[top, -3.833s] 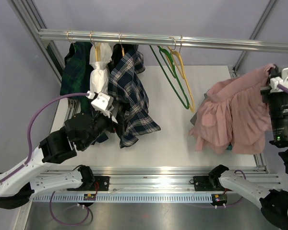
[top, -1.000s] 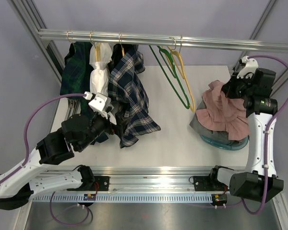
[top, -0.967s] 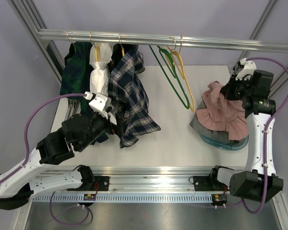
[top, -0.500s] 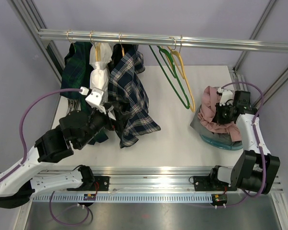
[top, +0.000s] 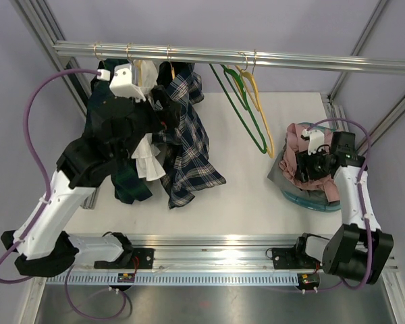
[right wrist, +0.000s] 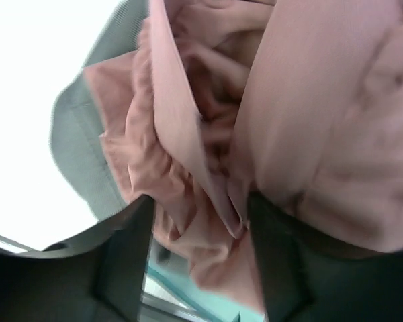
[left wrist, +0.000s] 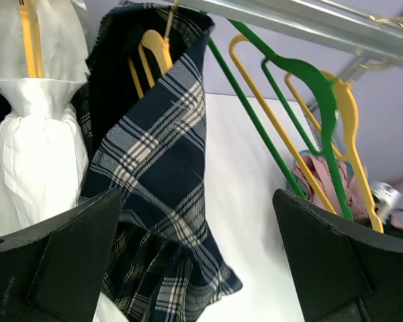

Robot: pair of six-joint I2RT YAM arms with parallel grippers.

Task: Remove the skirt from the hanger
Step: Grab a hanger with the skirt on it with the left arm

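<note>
A rail (top: 209, 55) runs across the back of the white desk (top: 246, 196). At its left end hang three garments on yellow hangers: a dark green plaid piece (top: 98, 101), a white one (left wrist: 33, 141), and the navy plaid skirt (top: 185, 135), which is on its hanger (left wrist: 151, 50) and drapes down toward the desk. The left arm (top: 67, 182) rises steeply from its base at the near left and crosses in front of the green and white garments, hiding much of them in the top view. Its fingers (left wrist: 195, 268) are spread wide and empty, raised close to the rail and facing the skirt, with one finger on each side of the wrist view and the skirt between them, not yet gripped. Right of the skirt, two bare hangers, one green (top: 239, 108) and one yellow (top: 260, 111), hang tilted from the rail, well apart from the garments. At the far right a teal basket (top: 310, 201) sits on the desk, holding a grey cloth (right wrist: 77, 154) and a pink skirt (top: 300, 138) heaped on top. The right arm (top: 354, 196) stands up from its base and bends over the basket. Its fingers (right wrist: 195, 268) are partly parted, pressed down into the pink folds, and whether they grip any cloth cannot be told.
</note>
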